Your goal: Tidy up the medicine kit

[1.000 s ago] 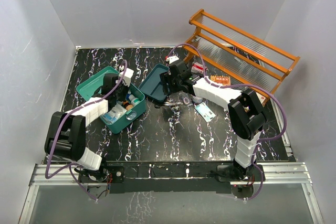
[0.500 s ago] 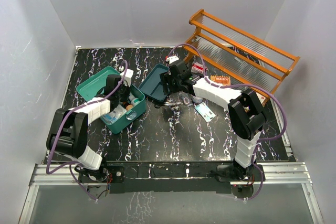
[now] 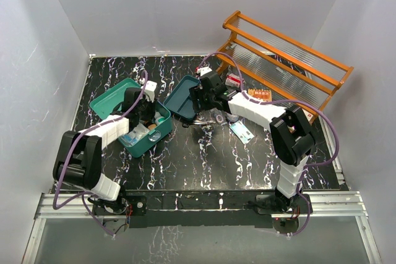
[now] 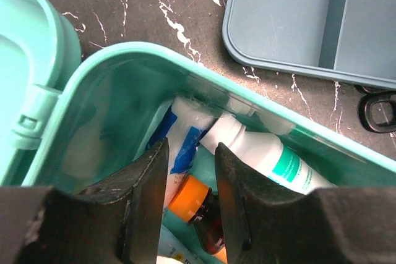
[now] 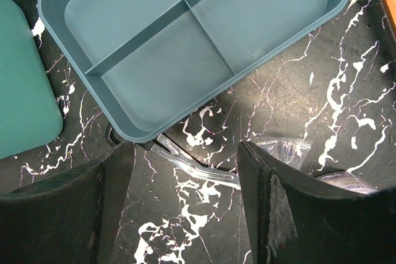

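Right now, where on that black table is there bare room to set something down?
Bare: the near strip of table in front of the medicine kit and insert tray. Crowded: between that tray and the rack, where packets lie.

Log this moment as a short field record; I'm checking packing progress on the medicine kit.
kit box: open, lid folded back
box contents: white bottle, orange-capped bottle, tube
insert tray: out on table, empty
left tool: open, over box, holding nothing
right tool: open, over tray's edge, holding nothing
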Robot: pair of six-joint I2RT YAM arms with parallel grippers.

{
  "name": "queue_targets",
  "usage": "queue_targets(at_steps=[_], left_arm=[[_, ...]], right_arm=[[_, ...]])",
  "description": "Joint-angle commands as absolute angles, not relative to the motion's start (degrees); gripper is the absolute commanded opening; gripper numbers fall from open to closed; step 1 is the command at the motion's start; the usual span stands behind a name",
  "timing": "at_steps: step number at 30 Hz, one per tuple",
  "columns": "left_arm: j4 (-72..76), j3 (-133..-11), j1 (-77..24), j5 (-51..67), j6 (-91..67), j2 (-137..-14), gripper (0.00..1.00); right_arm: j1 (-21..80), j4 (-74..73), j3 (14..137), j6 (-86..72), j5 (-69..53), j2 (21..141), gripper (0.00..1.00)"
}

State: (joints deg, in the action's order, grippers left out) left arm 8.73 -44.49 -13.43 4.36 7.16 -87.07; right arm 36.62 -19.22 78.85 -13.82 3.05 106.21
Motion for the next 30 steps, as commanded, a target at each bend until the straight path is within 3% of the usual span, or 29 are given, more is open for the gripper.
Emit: queue_targets(at_steps=[1, 9, 16, 23, 30], left_arm=[[7.4, -47.3, -13.6, 2.2, 5.2, -82.8, 0.36], [3.0, -49.7, -13.6, -0.3, 2.1, -74.4, 0.46], [-9.0, -58.1, -13.3, -9.6, -11.3, -67.0, 0.63], [-18.1, -65.3, -13.3, -2.0, -19.1, -64.3, 0.74], [-16.8, -64.5, -13.3, 4.3, -23.6, -61.0, 0.75]], right_arm=[[36.3, -16.7, 78.5, -14.0, 4.1, 102.2, 0.65], [35.7, -17.0, 79.4, -16.8, 8.9, 100.2, 0.66], [35.0, -19.8, 78.7, -20.4, 11.7, 98.6, 0.66], [34.8, -23.3, 76.8, -22.9, 11.2, 98.4, 0.65], [34.9, -26.4, 73.6, -25.6, 15.2, 97.7, 0.58]])
